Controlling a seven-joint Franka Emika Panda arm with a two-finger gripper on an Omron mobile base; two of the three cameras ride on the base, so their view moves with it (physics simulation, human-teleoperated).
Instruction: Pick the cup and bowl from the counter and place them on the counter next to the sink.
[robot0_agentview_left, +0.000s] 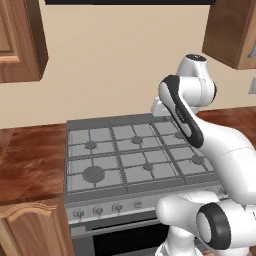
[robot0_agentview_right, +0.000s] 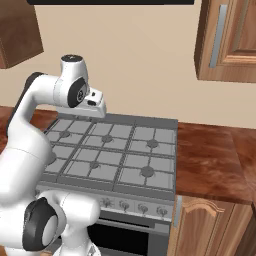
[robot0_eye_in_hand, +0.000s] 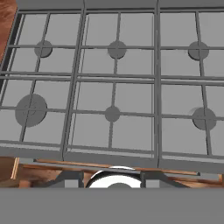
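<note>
- arm (robot0_agentview_left: 190, 115) raised over back of stove (robot0_agentview_left: 135, 155); counter (robot0_agentview_right: 210, 160) both sides
- gripper: tips (robot0_eye_in_hand: 70, 180) barely seen in hand view; can't tell if apart or together

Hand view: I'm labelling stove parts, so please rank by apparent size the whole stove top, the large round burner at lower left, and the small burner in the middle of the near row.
1. Stove top, spanning the frame.
2. Large burner.
3. Small burner.
</note>
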